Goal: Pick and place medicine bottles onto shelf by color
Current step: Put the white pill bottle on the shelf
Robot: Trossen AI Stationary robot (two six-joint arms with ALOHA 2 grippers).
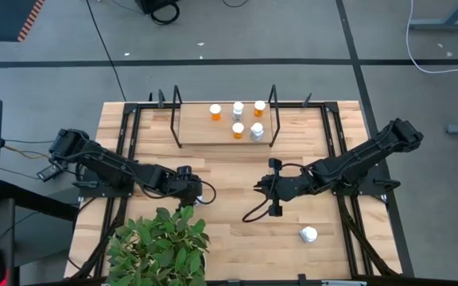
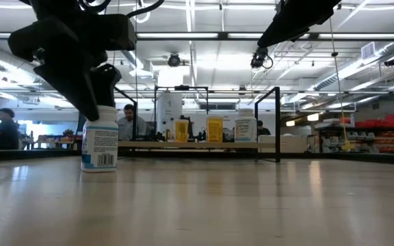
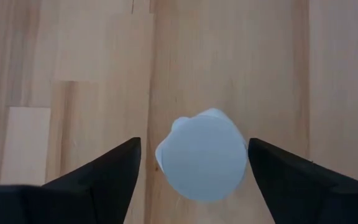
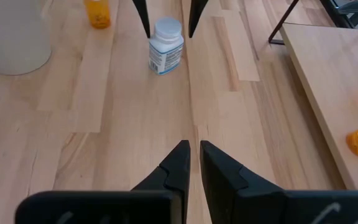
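Overhead, table-level, two wrist cameras

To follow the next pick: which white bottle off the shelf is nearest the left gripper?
The white-capped bottle standing between the open fingers of the left gripper; the other white bottle sits alone on the right arm's side.

This is a large open lab or workshop hall. Long ceiling light strips (image 2: pixel 204 37) run over exposed ducting, red storage racks (image 2: pixel 382 133) line one side, and people (image 2: pixel 5 126) sit at desks in the background. The wooden table (image 1: pixel 229 238) stands on grey floor crossed by black tape lines (image 1: pixel 213 62) and cables (image 1: pixel 444 48).
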